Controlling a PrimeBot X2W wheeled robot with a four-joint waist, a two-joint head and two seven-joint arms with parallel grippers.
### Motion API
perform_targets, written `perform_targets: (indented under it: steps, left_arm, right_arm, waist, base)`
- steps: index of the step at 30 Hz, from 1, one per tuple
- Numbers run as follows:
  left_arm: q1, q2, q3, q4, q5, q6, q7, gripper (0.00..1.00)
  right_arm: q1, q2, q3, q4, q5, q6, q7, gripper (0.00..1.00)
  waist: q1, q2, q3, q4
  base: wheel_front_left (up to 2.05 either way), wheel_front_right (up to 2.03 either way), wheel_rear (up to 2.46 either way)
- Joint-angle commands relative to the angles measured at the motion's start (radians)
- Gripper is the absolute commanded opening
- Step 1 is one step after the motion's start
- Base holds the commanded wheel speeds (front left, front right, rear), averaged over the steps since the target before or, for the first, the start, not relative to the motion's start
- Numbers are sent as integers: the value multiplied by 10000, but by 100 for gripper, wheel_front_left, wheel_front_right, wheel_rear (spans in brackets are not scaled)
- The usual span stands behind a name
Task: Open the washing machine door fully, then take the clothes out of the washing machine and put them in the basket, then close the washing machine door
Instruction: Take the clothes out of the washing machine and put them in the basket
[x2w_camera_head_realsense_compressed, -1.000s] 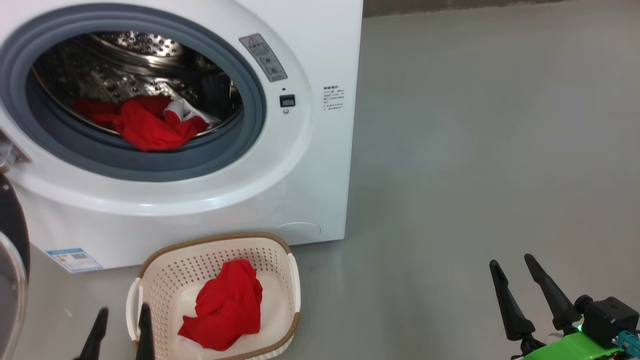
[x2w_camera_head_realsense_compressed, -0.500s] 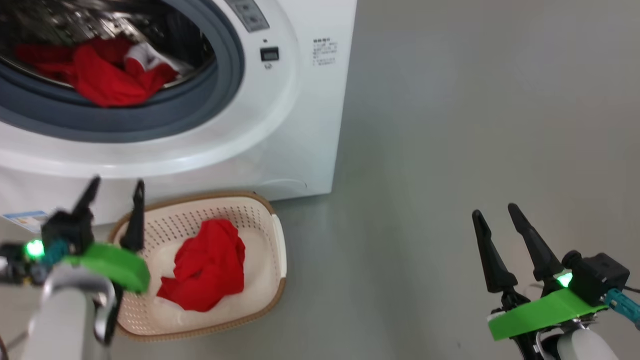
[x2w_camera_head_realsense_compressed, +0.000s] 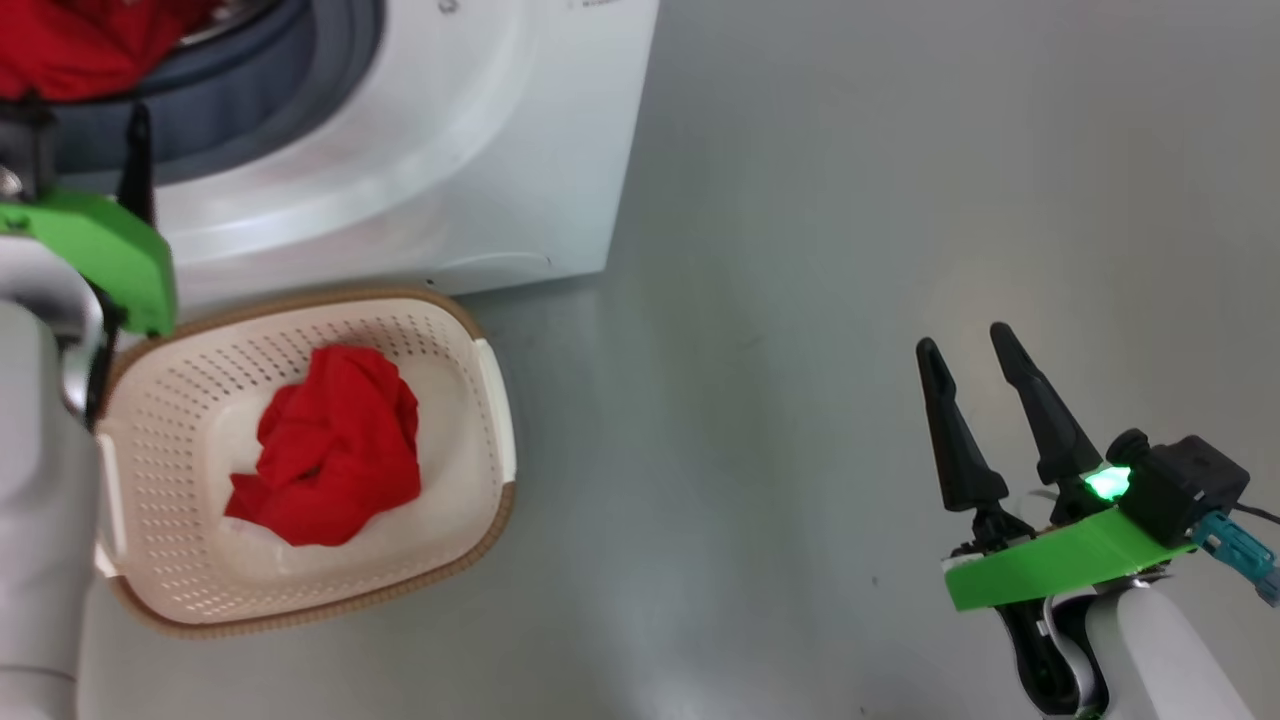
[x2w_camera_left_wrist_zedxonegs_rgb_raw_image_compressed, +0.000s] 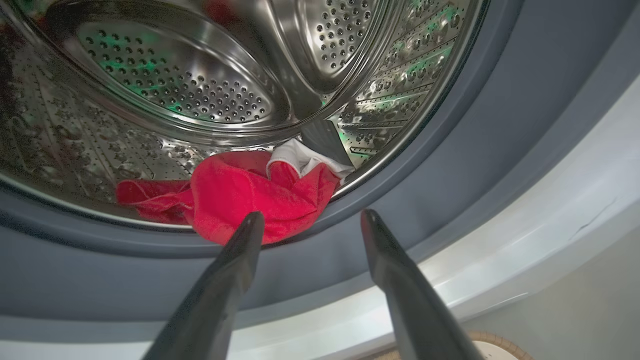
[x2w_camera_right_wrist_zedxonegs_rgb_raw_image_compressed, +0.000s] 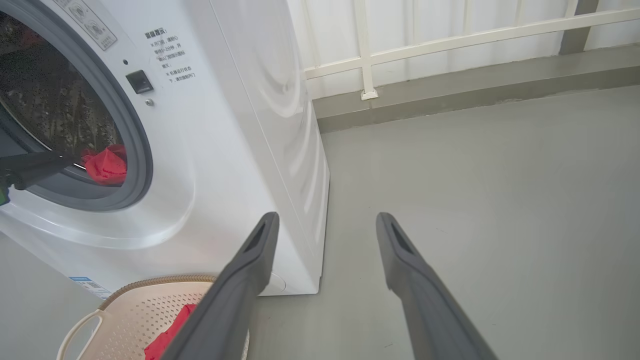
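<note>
The white washing machine (x2w_camera_head_realsense_compressed: 400, 150) stands with its drum open; its door is out of view. Red clothes with a small white piece (x2w_camera_left_wrist_zedxonegs_rgb_raw_image_compressed: 250, 192) lie at the drum's front lip. My left gripper (x2w_camera_left_wrist_zedxonegs_rgb_raw_image_compressed: 311, 215) is open just before the grey seal, fingers pointing at those clothes with nothing between them. In the head view one of its fingers (x2w_camera_head_realsense_compressed: 135, 150) shows at the upper left. The cream basket (x2w_camera_head_realsense_compressed: 300, 298) sits on the floor below the drum with one red garment (x2w_camera_head_realsense_compressed: 325, 445) in it. My right gripper (x2w_camera_head_realsense_compressed: 964, 337) hangs open and empty over the floor, far right.
Grey floor (x2w_camera_head_realsense_compressed: 800, 250) stretches to the right of the machine. A white railing (x2w_camera_right_wrist_zedxonegs_rgb_raw_image_compressed: 450, 35) and a low kerb run behind it. The basket's near corner (x2w_camera_right_wrist_zedxonegs_rgb_raw_image_compressed: 150, 300) lies just left of my right gripper's fingers in the right wrist view.
The head camera has tilted down, shifting the whole picture. My left arm has moved forward from beside the basket to the drum's mouth. The right gripper stays open.
</note>
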Motion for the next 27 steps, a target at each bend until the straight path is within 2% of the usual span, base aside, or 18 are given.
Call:
perform_targets:
  steps: [1, 13, 21, 27]
  left_arm:
    - [-424, 619, 153, 2, 155, 110, 41, 100]
    - [-3005, 1589, -311, 2288, 609, 250, 415, 100]
    - [-3811, 2184, -748, 3193, 1033, 695, 543, 100]
    - [-4035, 2342, -851, 3577, 961, 744, 473, 100]
  right_arm:
    - [-181, 24, 206, -274, 4, 63, -65, 100]
    - [-790, 210, 439, -320, 58, 63, -65, 100]
    - [-887, 260, 612, -338, 99, 63, -65, 100]
    - [-834, 276, 652, -354, 157, 63, -65, 100]
  waist:
    - [0, -1, 667, -420]
    - [0, -1, 1657, -993]
    - [0, -1, 1942, -1304]
    - [0, -1, 1988, -1450]
  base:
    - [0, 0, 0]
    - [0, 0, 0]
    - [0, 0, 0]
    - [0, 0, 0]
